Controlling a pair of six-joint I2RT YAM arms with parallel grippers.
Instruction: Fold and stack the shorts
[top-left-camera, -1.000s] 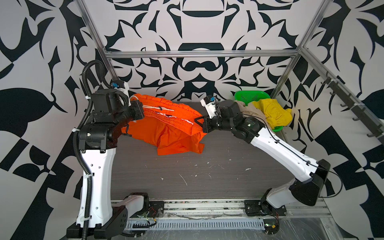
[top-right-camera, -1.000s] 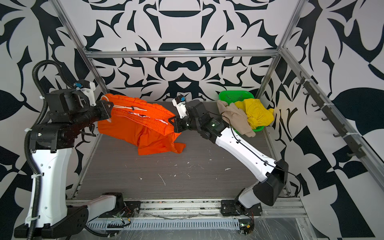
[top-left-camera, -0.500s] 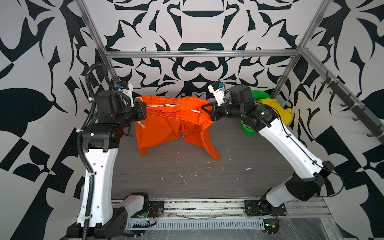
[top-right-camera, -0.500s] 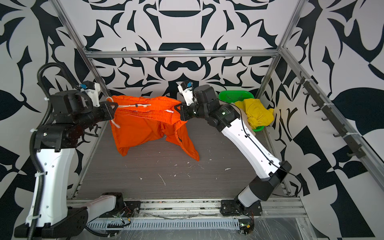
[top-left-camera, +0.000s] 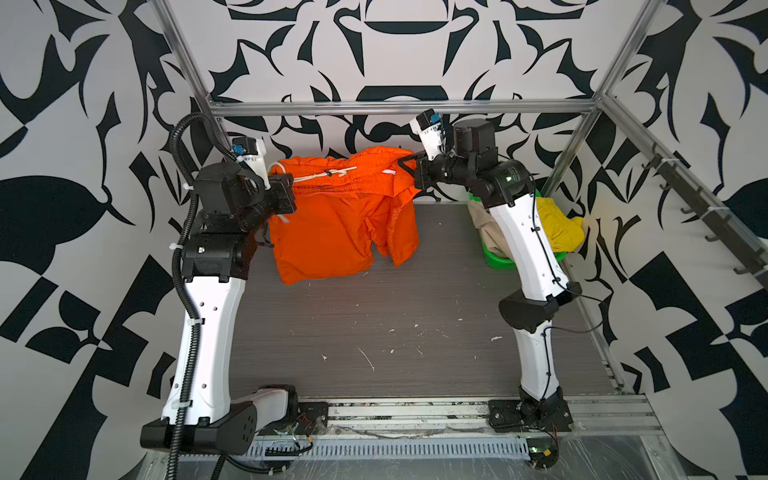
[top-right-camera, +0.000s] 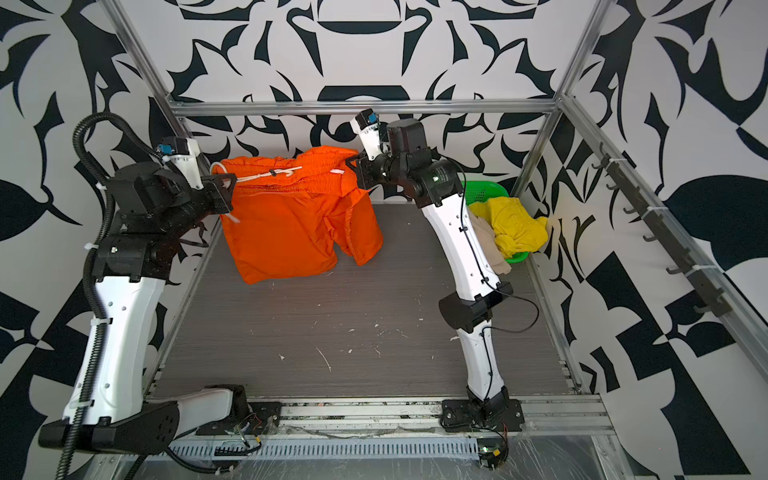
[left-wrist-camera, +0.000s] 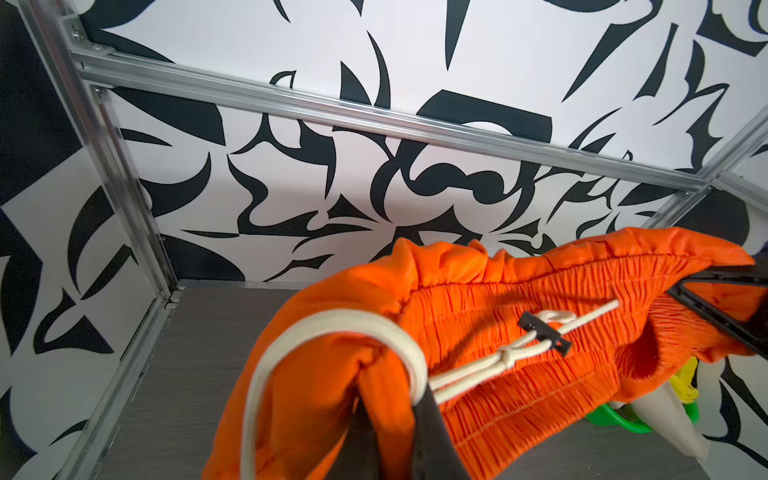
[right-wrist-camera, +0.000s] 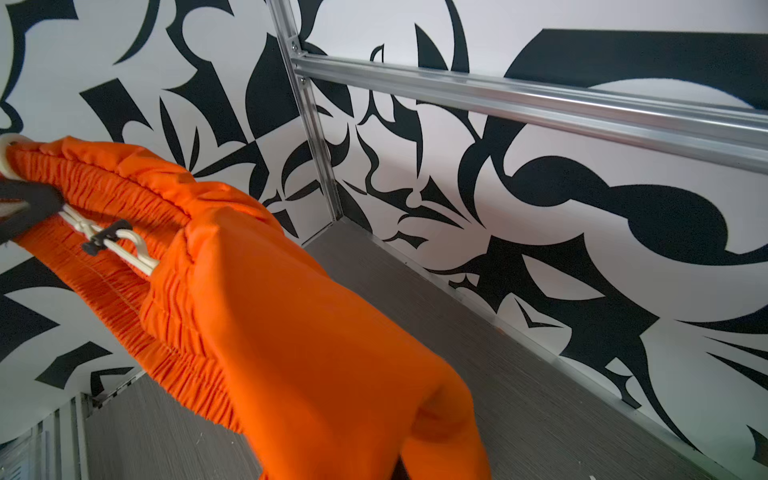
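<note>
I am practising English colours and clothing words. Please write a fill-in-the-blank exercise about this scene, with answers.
The left gripper and the right gripper hold the orange shorts by the ___.
The yellow shorts and the beige shorts lie in a ___ basket.
The drawstring of the orange shorts is ___.
Answers: waistband; green; white.

orange shorts (top-left-camera: 332, 224) – yellow shorts (top-right-camera: 513, 222) – green basket (top-right-camera: 484, 191) – black-and-white patterned walls (top-left-camera: 415, 50).

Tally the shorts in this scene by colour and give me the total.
Bright orange cloth shorts, held in the air: 1
Beige cloth shorts, in the green plastic basket: 1
Bright yellow cloth shorts, in the same basket: 1
Total: 3
</note>
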